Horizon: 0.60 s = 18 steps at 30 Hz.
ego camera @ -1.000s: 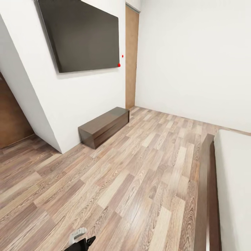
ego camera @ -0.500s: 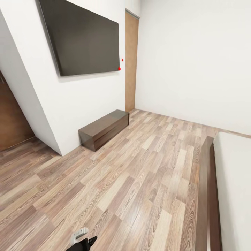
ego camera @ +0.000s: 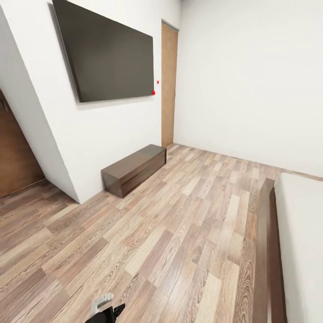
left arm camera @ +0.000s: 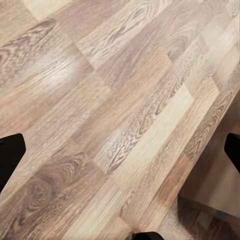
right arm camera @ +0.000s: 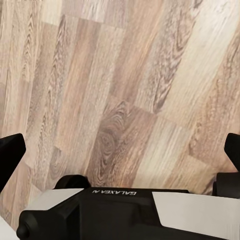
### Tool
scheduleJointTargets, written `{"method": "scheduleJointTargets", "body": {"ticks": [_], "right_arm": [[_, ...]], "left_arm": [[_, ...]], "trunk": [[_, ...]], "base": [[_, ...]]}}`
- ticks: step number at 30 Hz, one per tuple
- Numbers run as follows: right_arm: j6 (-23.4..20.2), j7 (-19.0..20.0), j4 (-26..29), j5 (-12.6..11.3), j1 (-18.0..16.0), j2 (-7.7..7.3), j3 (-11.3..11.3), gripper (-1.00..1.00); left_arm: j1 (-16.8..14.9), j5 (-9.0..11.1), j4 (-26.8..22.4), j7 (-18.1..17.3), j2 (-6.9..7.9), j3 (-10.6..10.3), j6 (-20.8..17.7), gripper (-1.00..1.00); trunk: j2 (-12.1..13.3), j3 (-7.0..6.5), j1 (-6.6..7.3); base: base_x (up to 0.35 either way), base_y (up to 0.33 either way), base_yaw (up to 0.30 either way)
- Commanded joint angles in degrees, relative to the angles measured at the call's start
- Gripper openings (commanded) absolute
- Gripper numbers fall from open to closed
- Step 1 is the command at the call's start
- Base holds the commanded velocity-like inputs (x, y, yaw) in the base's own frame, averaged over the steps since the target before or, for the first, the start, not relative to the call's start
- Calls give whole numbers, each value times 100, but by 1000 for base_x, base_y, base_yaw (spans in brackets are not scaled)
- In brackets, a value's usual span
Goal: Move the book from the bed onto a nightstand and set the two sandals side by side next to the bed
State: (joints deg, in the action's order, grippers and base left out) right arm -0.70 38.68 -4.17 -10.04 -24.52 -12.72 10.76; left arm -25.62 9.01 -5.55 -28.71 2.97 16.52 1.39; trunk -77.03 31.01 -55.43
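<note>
The bed (ego camera: 300, 233) shows at the right edge of the head view, with a whitish mattress and a dark brown frame rail (ego camera: 268, 251). The book, the two sandals and the nightstand are out of view. In the left wrist view my left gripper (left arm camera: 120, 152) is open, its black fingertips (left arm camera: 10, 155) far apart over bare wood-plank floor. My right gripper (right arm camera: 120, 150) is open too, hanging over the floor just beyond my own white and black base (right arm camera: 120, 212). A small white and black piece of my arm (ego camera: 105, 308) pokes in at the head view's bottom edge.
A long dark brown low cabinet (ego camera: 134, 169) stands against the left wall under a large black wall screen (ego camera: 110, 54). A brown door (ego camera: 168, 85) sits in the far corner. Wood-plank floor (ego camera: 179, 233) stretches between the cabinet and the bed.
The whole head picture has slid down a little, screen and cabinet sitting lower in it, so the camera has moved. No object in the room has changed place.
</note>
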Motion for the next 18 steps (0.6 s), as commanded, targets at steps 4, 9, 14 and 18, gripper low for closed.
{"method": "scheduleJointTargets", "body": {"ticks": [4,9,14,18], "right_arm": [[-8,26,-22,-50,-9,-2,5,100],[-7,27,-17,-50,-9,-2,5,100],[-5,26,-14,-50,-9,-2,5,100],[2,28,-14,-50,-9,-4,5,100]], "left_arm": [[-5,49,10,-21,2,-17,10,100],[-5,49,10,-21,2,-17,10,100],[-5,49,10,-21,2,-17,10,100],[-5,49,10,-21,2,-17,10,100]], "trunk": [[-3,-32,0],[-3,-78,0],[-3,-124,0],[-3,-161,0]], "base": [[0,0,0],[0,0,0],[0,0,0],[0,0,0]]}}
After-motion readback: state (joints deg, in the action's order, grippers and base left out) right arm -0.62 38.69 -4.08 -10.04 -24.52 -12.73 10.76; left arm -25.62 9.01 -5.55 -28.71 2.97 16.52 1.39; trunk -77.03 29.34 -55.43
